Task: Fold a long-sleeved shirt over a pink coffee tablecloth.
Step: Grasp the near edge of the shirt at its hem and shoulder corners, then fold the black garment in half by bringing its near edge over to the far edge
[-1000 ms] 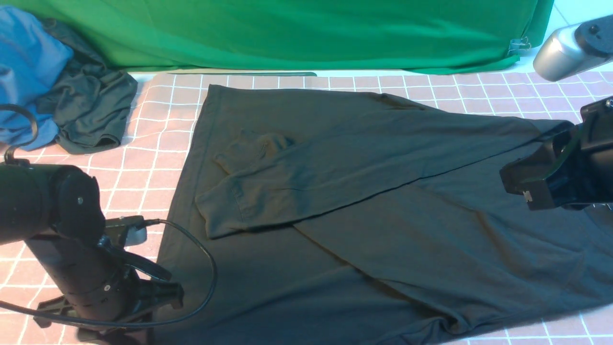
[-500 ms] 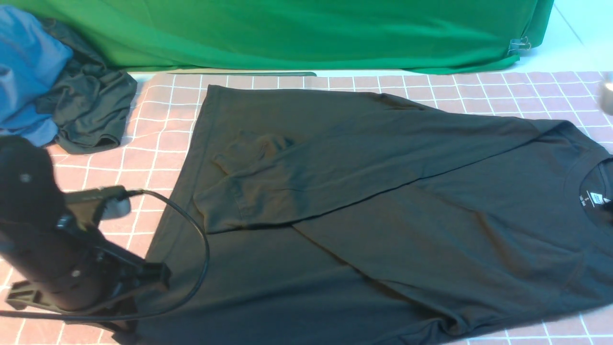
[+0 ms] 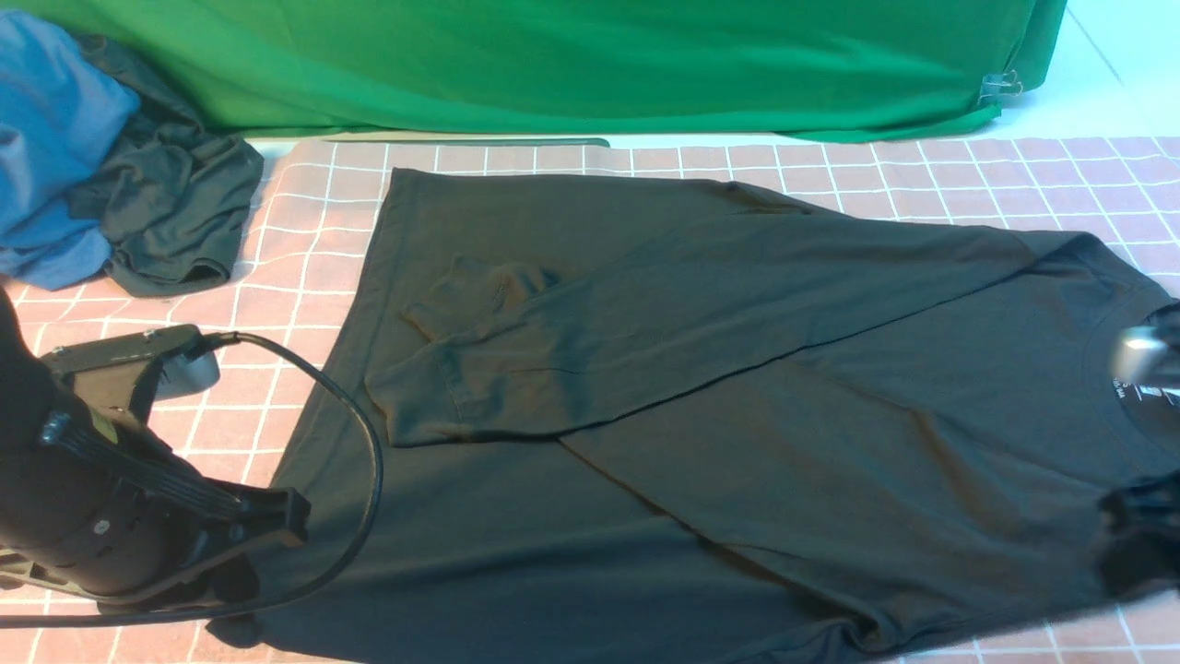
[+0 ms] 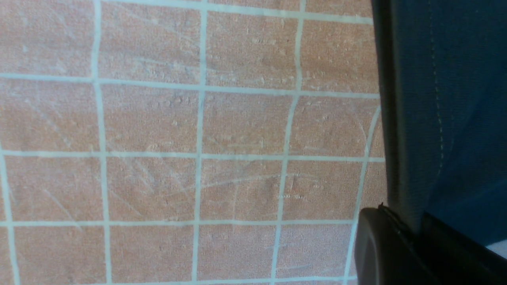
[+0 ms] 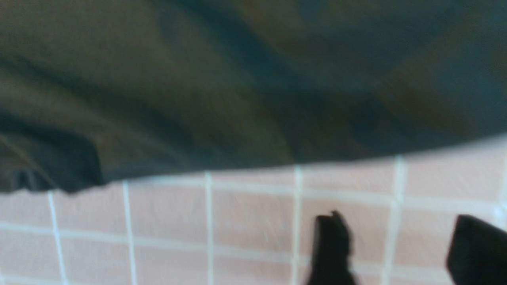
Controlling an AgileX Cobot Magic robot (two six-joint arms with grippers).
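The black long-sleeved shirt (image 3: 737, 415) lies flat across the pink coffee tablecloth (image 3: 304, 240), neck to the right and both sleeves folded over the body. My left gripper (image 3: 263, 530) is at the shirt's near left hem corner. In the left wrist view this gripper (image 4: 412, 225) is shut on the shirt's hem (image 4: 455, 99), above the tablecloth (image 4: 158, 118). My right gripper (image 3: 1138, 544) shows blurred at the right edge, near the shirt's shoulder. In the right wrist view it (image 5: 396, 225) stands open over bare tablecloth (image 5: 245, 221), just short of the shirt's edge (image 5: 237, 79).
A blue garment (image 3: 46, 138) and a smaller dark grey garment (image 3: 175, 212) lie piled at the far left. A bright green cloth (image 3: 553, 65) hangs along the back. The left arm's black cable (image 3: 369, 480) loops over the shirt's left hem.
The left gripper closed on the hem corner and drew it slightly left. The right arm left the far shoulder, dropped to the near right edge, and its jaws opened.
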